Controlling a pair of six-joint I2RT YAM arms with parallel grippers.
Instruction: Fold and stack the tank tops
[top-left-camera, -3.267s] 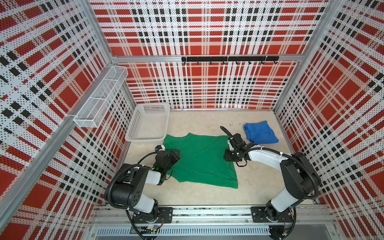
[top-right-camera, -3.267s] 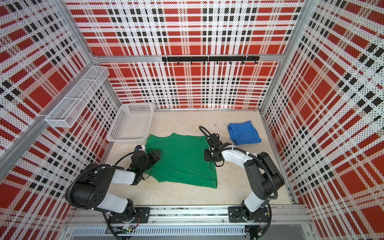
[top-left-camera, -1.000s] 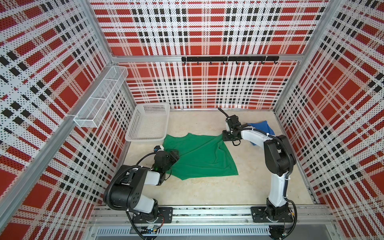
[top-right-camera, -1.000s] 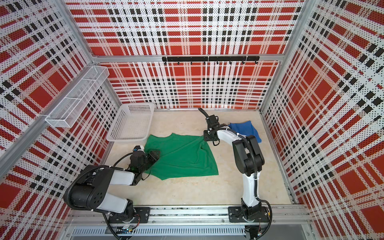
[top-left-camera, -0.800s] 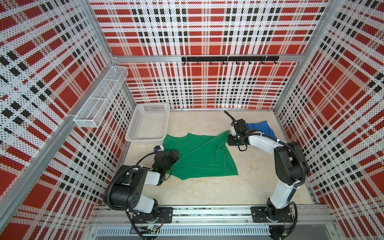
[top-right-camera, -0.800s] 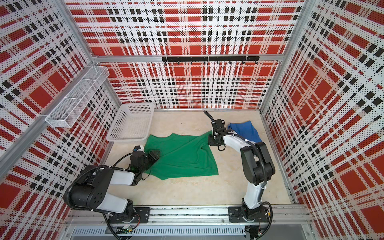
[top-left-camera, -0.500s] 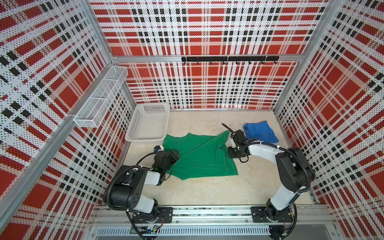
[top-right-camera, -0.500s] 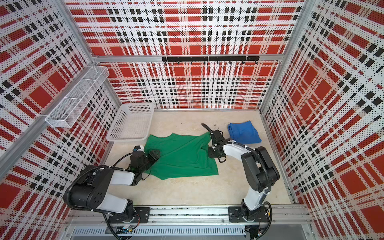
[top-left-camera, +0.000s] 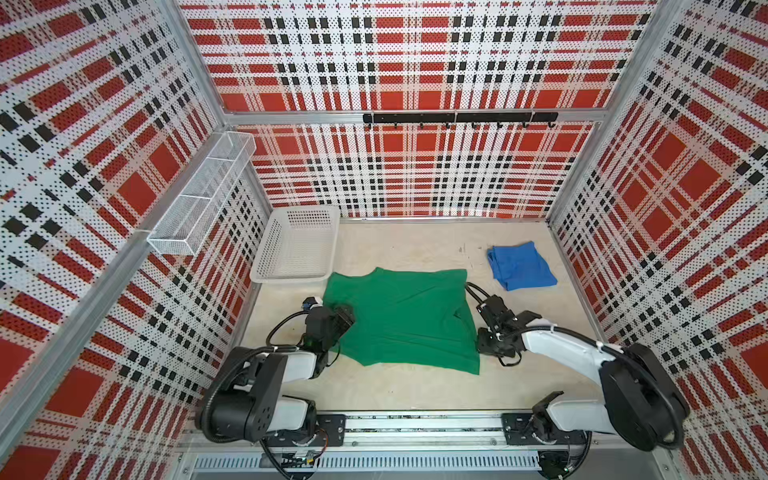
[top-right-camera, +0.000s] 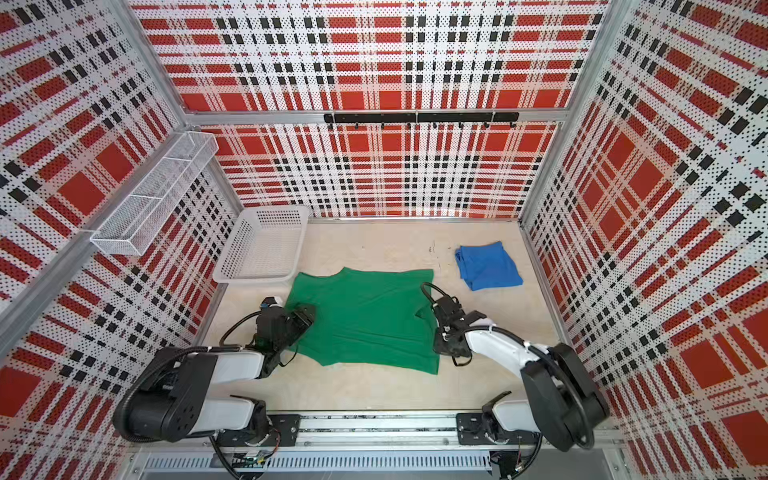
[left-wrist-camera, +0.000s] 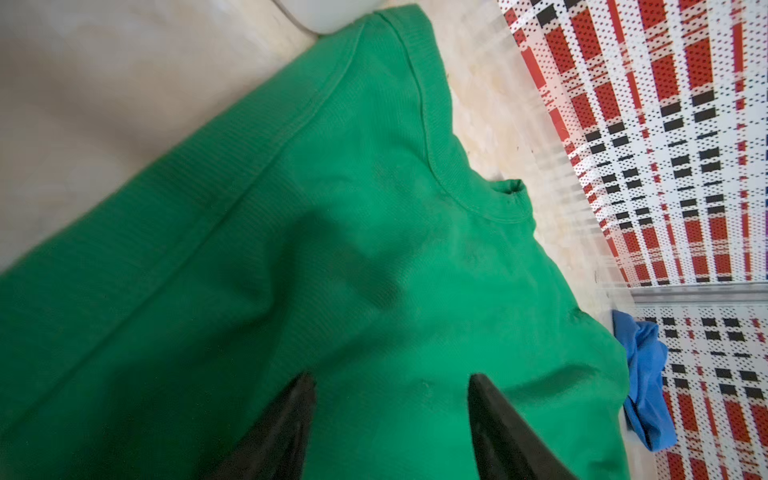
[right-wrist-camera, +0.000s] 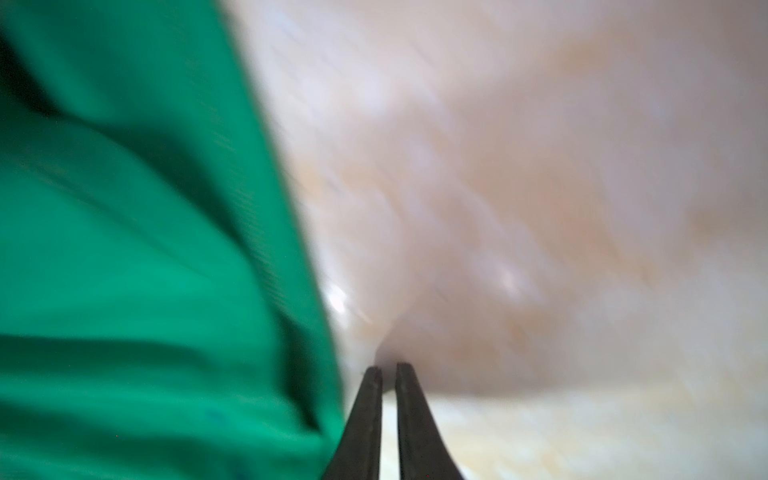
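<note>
The green tank top (top-left-camera: 399, 316) is lying spread flat across the middle of the desk (top-left-camera: 415, 390). Its far left corner is touching the white basket (top-left-camera: 291, 277), which is sitting in the back left corner. The blue tank top (top-left-camera: 519, 266) is resting folded near the back right corner, well apart from the green one. The left hand (left-wrist-camera: 390, 378) is sitting over the green top's left edge, fingers apart. The right hand (right-wrist-camera: 388, 368) is sitting just beside its right edge, fingers nearly together, gripping nothing.
</note>
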